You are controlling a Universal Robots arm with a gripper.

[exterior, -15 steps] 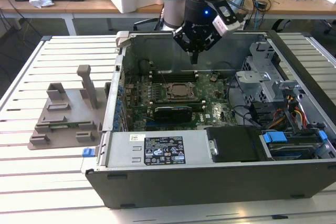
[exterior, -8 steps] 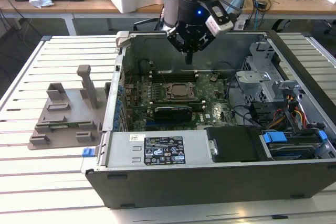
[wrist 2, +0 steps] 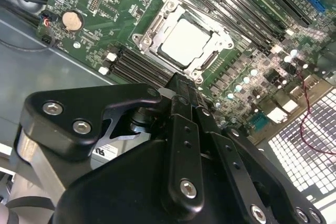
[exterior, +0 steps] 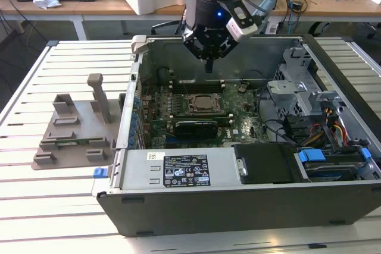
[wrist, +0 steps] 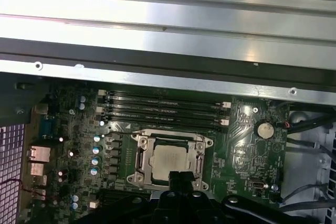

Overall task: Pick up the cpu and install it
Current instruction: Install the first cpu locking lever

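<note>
The cpu (exterior: pixel 205 104) lies flat in the metal socket frame (exterior: pixel 189 111) on the green motherboard inside the open computer case. Its silver-white top shows in both wrist views (wrist 2: pixel 185 42) (wrist: pixel 169 159). My gripper (exterior: pixel 208 65) hangs above the board, over the far side of the socket and well clear of the chip. Its black fingers (wrist: pixel 175 180) are pressed together with nothing between them. In the second wrist view the fingertips (wrist 2: pixel 181 85) point down at the socket's edge.
The case wall (exterior: pixel 134 87) and drive cage (exterior: pixel 297 87) stand around the board. Memory slots (wrist: pixel 163 108) run beside the socket, and cables (exterior: pixel 333 129) lie on the exterior view's right. A grey moulded tray (exterior: pixel 74 132) sits on the slatted table at the left.
</note>
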